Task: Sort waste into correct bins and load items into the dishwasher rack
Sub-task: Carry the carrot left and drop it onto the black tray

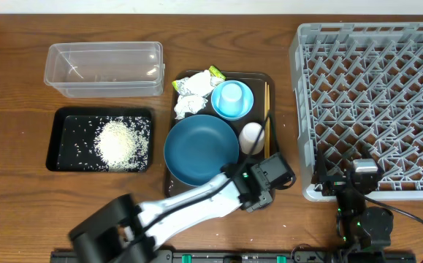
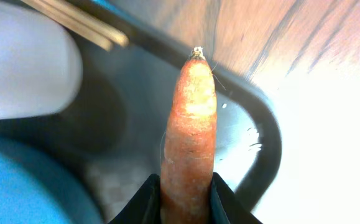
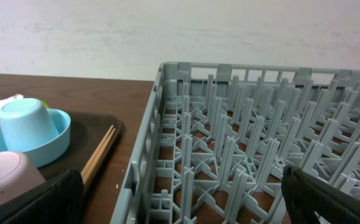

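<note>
My left gripper (image 2: 184,185) was clamped on the small orange carrot (image 2: 189,118), one finger pressed to each side of its thick end. Its thin tip pointed away from me over the near right corner of the brown serving tray (image 2: 272,146). The carrot hung just above the tray. Beside it on the tray sat the dark-blue bowl (image 1: 200,150), with the white cup (image 1: 251,137) touching the bowl's right edge. The wooden chopsticks (image 1: 267,109) lay along the tray's right side. Farther back, the light-blue cup (image 1: 231,95) stood upside down on the saucer (image 1: 249,108), next to the paper wads (image 1: 189,98) and the snack wrapper (image 1: 216,73). The rice (image 1: 116,142) lay in the black tray (image 1: 56,139), and the clear tub (image 1: 105,69) stood behind it. My right gripper (image 3: 180,199) was spread wide with nothing in it, facing the pegs at the near edge of the dishwasher rack (image 1: 372,102).
</note>
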`<action>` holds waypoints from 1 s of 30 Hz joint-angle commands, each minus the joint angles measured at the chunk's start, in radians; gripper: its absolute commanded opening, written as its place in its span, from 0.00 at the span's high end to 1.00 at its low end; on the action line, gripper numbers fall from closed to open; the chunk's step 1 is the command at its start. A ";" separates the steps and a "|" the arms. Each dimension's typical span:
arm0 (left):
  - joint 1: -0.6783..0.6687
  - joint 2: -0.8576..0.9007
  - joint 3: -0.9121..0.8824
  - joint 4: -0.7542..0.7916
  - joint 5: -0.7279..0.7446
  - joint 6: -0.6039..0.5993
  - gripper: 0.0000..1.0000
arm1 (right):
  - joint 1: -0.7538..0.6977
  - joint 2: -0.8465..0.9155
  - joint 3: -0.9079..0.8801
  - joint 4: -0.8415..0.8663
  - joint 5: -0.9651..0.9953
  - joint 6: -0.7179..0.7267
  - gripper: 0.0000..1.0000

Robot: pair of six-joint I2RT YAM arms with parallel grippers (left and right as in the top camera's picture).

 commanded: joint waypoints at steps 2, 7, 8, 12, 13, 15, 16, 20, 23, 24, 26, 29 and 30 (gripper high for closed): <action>0.011 -0.137 0.012 -0.010 -0.012 -0.019 0.78 | -0.011 -0.001 -0.002 -0.003 0.003 0.014 0.01; 0.090 -0.255 0.012 -0.020 -0.049 -0.020 0.78 | -0.011 -0.001 -0.002 -0.003 0.003 0.014 0.01; 0.114 -0.274 0.012 -0.022 -0.058 -0.020 0.78 | -0.011 -0.001 -0.002 -0.003 0.003 0.014 0.01; 0.258 -0.336 0.012 -0.026 -0.068 -0.040 0.79 | -0.011 -0.001 -0.002 -0.003 0.003 0.014 0.01; 0.310 -0.348 0.012 -0.026 -0.068 -0.060 0.79 | -0.011 -0.001 -0.002 -0.003 0.003 0.014 0.01; 0.399 -0.358 0.012 -0.026 -0.068 -0.099 0.79 | -0.011 -0.001 -0.002 -0.003 0.003 0.014 0.01; 0.457 -0.359 0.012 -0.027 -0.068 -0.130 0.79 | -0.011 -0.001 -0.002 -0.003 0.003 0.014 0.01; 0.667 -0.352 0.011 -0.040 -0.068 -0.252 0.79 | -0.011 -0.001 -0.002 -0.003 0.003 0.014 0.01; 0.816 -0.346 0.011 -0.053 -0.067 -0.327 0.79 | -0.011 -0.001 -0.002 -0.003 0.003 0.014 0.01; 0.863 -0.343 0.011 -0.056 -0.067 -0.351 0.79 | -0.011 -0.001 -0.002 -0.003 0.003 0.014 0.01; 0.958 -0.335 0.011 -0.064 -0.061 -0.412 0.79 | -0.011 -0.001 -0.002 -0.003 0.003 0.014 0.01; 1.073 -0.320 0.009 -0.083 -0.036 -0.503 0.79 | -0.011 -0.001 -0.002 -0.003 0.003 0.014 0.01; 1.105 -0.314 0.005 -0.083 -0.021 -0.523 0.79 | -0.011 -0.001 -0.002 -0.003 0.003 0.014 0.01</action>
